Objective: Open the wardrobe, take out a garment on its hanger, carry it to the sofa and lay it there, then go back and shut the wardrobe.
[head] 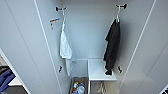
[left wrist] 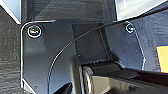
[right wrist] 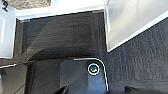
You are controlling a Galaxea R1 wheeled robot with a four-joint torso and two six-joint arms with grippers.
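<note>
The wardrobe (head: 87,32) stands open before me in the head view, both white doors swung wide to either side. Inside on the right hangs the black garment (head: 112,47) on its thin white hanger (head: 118,15), hooked over a black rail bracket (head: 121,6). The garment's lower end rests near a white shelf (head: 100,71). The wrist views look down on dark carpet and on my own dark plates.
A white garment (head: 65,47) hangs on the left bracket inside the wardrobe. Below it sits a basket (head: 78,87) of small items. The open left door (head: 22,45) and right door (head: 150,50) flank the opening. Something blue (head: 5,78) lies at far left.
</note>
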